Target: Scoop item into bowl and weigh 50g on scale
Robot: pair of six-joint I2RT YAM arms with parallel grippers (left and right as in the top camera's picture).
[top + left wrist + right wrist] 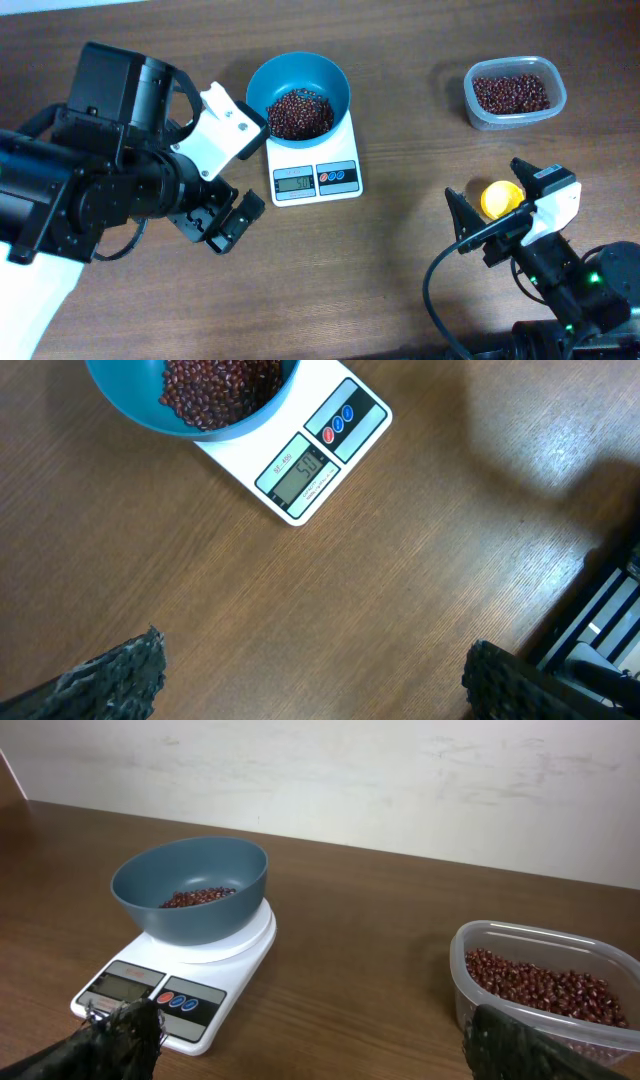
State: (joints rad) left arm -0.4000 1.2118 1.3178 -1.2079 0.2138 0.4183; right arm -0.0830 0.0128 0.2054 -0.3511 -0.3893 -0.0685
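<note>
Beans [298,113], tiny ovals, in smooth bowl [300,68].

Clear tub [478,120] (rounded corners) — round yellow object [498,197] — brown wooden table [400,270]

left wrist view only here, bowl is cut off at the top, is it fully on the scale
Observer: Yes. Overhead shows the whole bowl sitting on the scale, at its back end.
Operator: anything more to scoop from
Observer: A clear tub stands to the right of the scale, apart from it, with more beans inside.
Operator: right claw holding anything
Observer: No. The right claw is open, with nothing between its fingertips in its own wrist view.
</note>
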